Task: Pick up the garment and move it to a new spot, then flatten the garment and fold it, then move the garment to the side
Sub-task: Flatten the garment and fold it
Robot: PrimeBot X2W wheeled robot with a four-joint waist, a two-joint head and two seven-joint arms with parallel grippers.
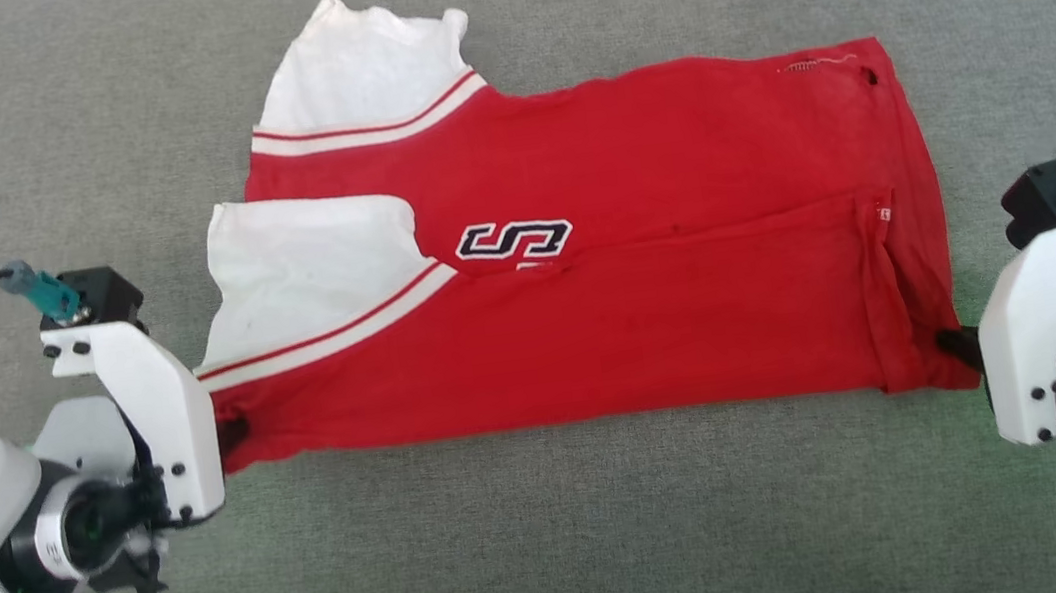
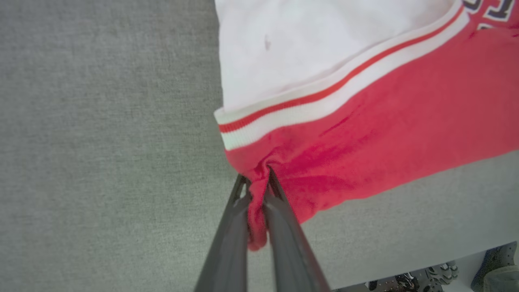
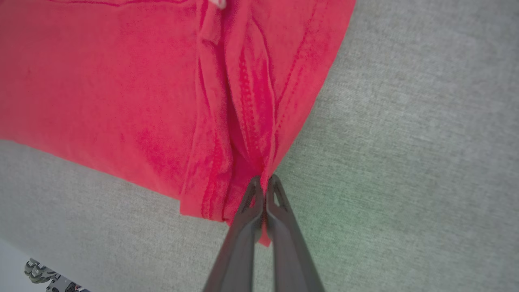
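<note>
**Q:** Fig. 1. Where is the garment [image 1: 644,252], and how is it held?

**A:** It lies flat on the grey worktop [image 1: 557,535], partly folded, with its white sleeves [image 1: 314,272] to the left. The left fingers [image 2: 284,227] are pinched tight on the near left corner, red cloth bunched between them. The right fingers [image 3: 240,243] are closed on the near right corner, at the hem.

**Q:** What could go wrong from here?

**A:** Both corners are probably about to be pulled a little nearer and let go. The right grip takes only a thin edge of hem, so it may slip out under pull. Each corner stacks several layers, and a pinch that catches only some would leave the rest behind. Uneven pulling would skew the edges, and a sleeve could flop loose.

**Q:** Any writing?

**A:** One mark [image 1: 514,240] on the chest: a dark blue figure outlined in white, reading as "S" or "5", its lower part tucked under the fold. A small white tag [image 1: 883,212] sits at the right seam, its print too small to read
</note>
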